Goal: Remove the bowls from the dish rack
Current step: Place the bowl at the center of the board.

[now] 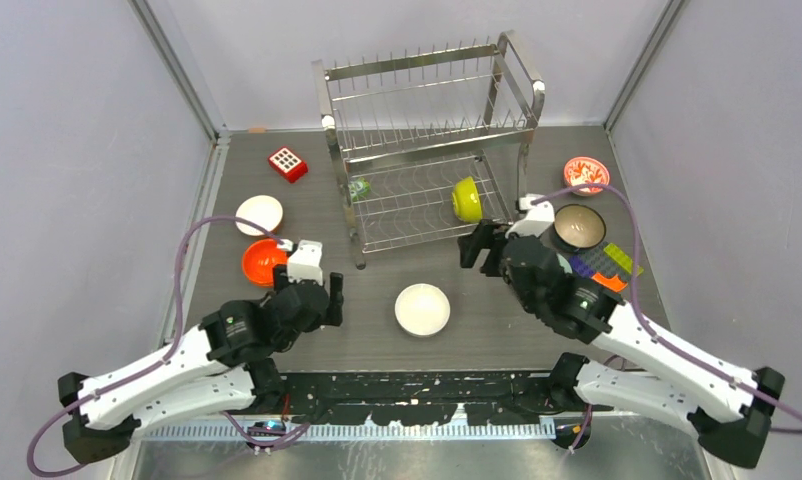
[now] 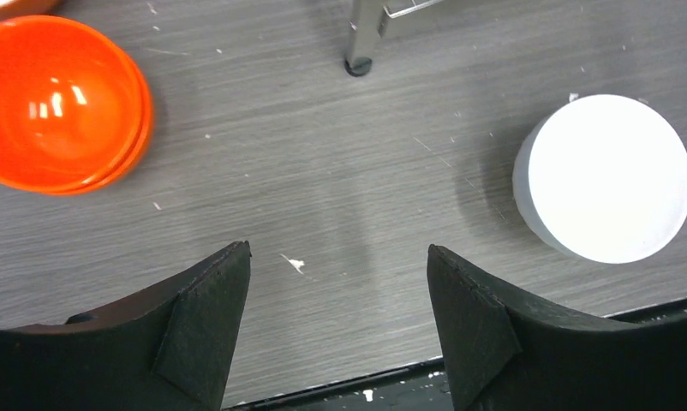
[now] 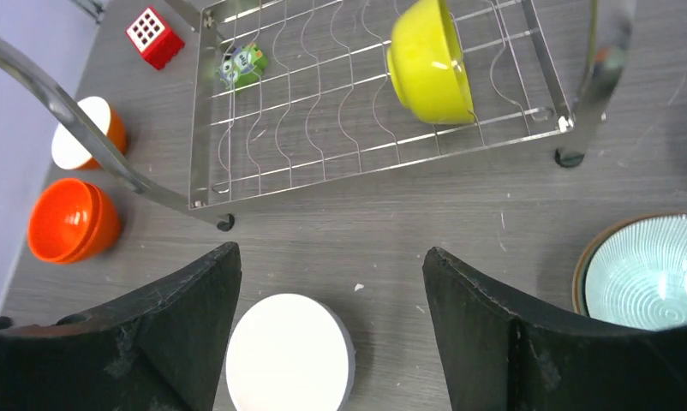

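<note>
The dish rack [image 1: 427,150] is standing at the far side of the desk [image 1: 377,340], with one lime-yellow bowl [image 3: 430,60] leaning on edge in its lower tier, near the right post. The right arm is pointing low toward it, the right pincer [image 3: 331,257] spread and empty; the left pincer [image 2: 338,253] is hovering spread above the desk. The bowl is probably light, stiff and glossy-slippery; its upper rim is offering the best hold.

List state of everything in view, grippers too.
dish rack: upright, holds one bowl
lime-yellow bowl: on edge in lower tier
white bowl: on table
orange bowl: on table
teal bowl: upright on table
patterned bowl: on table
left gripper: open, empty
right gripper: open, empty
</note>
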